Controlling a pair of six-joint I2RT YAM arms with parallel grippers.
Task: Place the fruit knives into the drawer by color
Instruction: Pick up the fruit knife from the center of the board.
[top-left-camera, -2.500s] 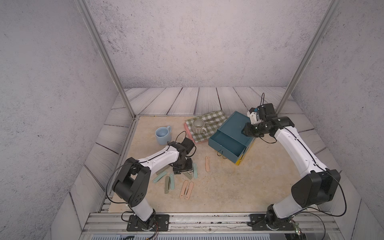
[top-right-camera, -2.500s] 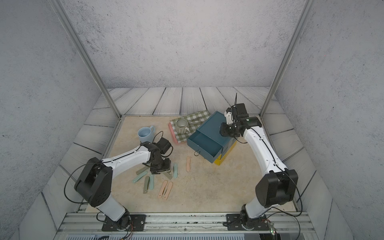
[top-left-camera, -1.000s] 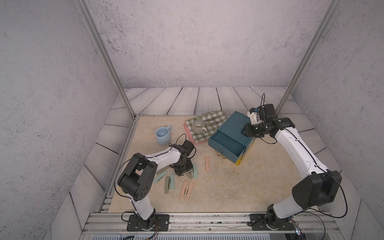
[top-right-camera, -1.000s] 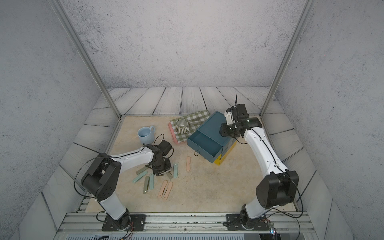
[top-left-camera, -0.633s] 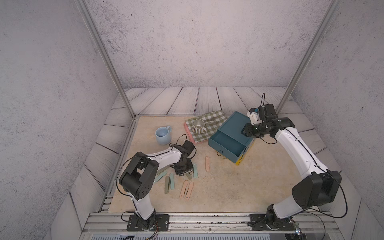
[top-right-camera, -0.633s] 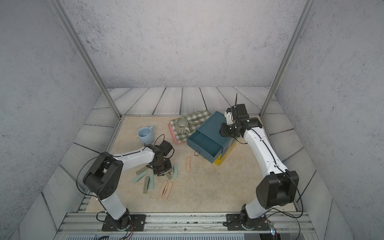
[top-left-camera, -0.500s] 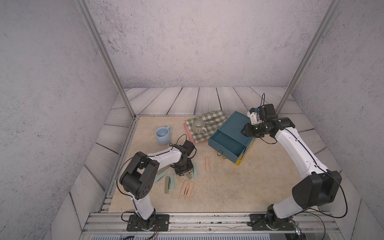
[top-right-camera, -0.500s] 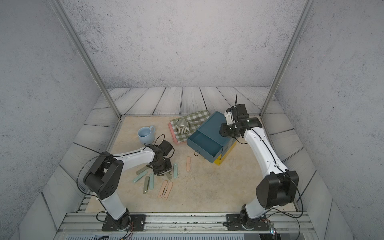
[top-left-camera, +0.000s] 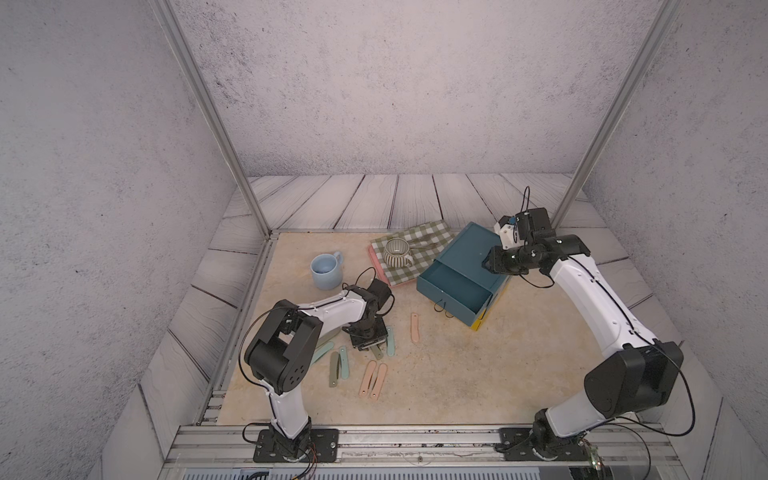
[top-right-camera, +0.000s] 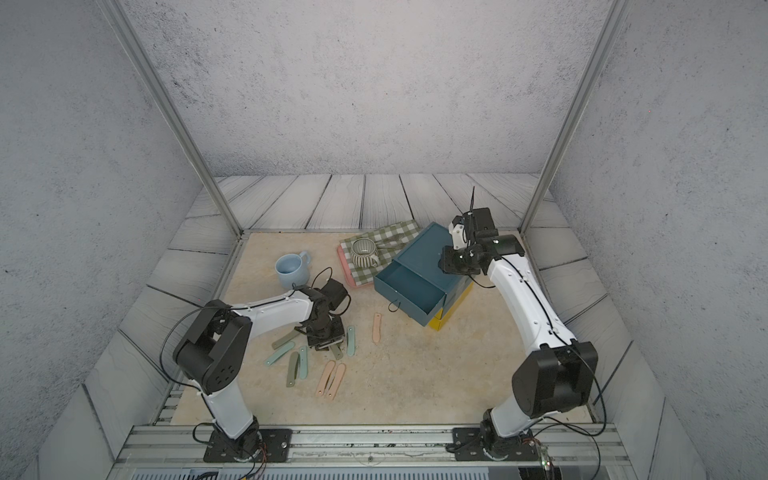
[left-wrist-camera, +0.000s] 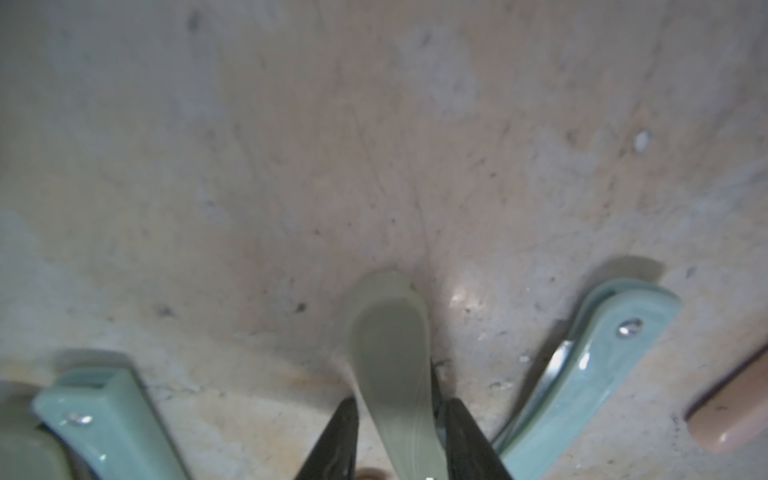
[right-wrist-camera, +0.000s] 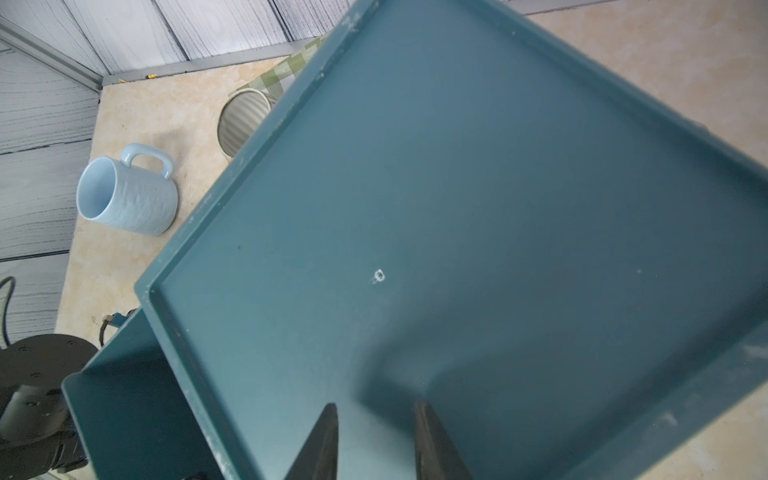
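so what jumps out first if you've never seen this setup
The teal-topped drawer chest at the far side of the table stands out, its upper drawer pulled out and looking empty, with the right gripper open over its top. Next come the pastel fruit knives scattered nearer the front, where the left gripper is closing around an olive-grey knife.

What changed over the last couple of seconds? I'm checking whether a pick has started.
The left arm folded in and the left tool lowered among the fruit knives, closing on an olive-grey knife. The right tool stays on the drawer chest; the rest unmoved.
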